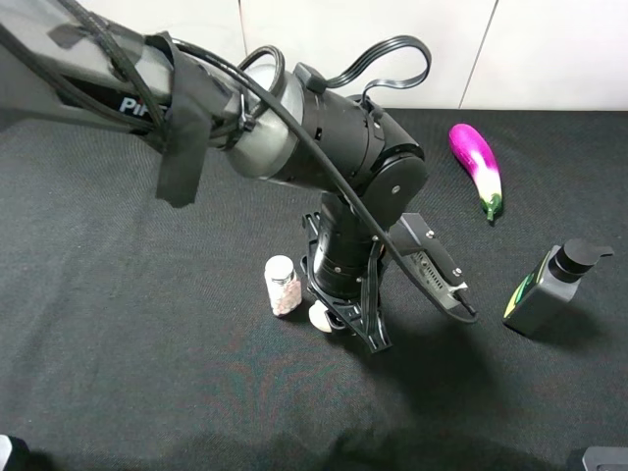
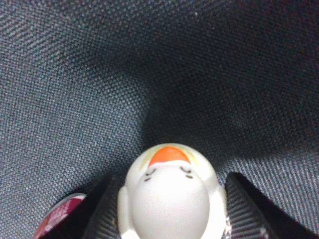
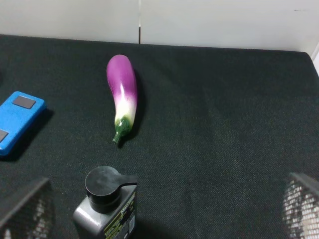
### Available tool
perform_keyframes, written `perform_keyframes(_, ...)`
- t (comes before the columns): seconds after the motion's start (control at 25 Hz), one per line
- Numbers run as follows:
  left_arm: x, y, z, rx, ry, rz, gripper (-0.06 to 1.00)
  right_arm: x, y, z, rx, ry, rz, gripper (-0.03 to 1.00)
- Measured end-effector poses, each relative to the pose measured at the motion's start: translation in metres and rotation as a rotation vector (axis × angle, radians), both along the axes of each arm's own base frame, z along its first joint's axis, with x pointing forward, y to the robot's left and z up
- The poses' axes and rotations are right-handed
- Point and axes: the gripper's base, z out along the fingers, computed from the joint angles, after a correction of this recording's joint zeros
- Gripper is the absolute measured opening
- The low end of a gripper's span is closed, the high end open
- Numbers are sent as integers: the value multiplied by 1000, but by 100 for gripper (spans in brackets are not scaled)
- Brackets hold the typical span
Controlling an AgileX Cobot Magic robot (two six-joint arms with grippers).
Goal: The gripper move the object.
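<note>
Dark cloth surface, and it's crowded right in the middle: a small clear pill bottle with a white cap stands upright just beside the duck, on its left in the high view, close to the left end effector. Well off to the right lie a purple eggplant and a grey pump bottle. The right wrist camera also catches a flat blue box near the eggplant. The left end effector points straight down, black fingers pinching the cream duck from both sides, low at the cloth. The right end effector is spread wide, holding nothing.
</note>
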Motion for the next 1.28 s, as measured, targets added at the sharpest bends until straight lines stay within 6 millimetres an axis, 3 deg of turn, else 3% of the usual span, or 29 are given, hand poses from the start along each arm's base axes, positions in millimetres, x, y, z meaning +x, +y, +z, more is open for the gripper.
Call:
perform_keyframes(0.4,0,0,0,1,1,-2,53,0,0,0,0,0,0,69)
perform_keyframes(0.8,0,0,0,1,1,-2,76,0,0,0,0,0,0,69)
perform_keyframes(1.28,0,0,0,1,1,-2,79,0,0,0,0,0,0,69)
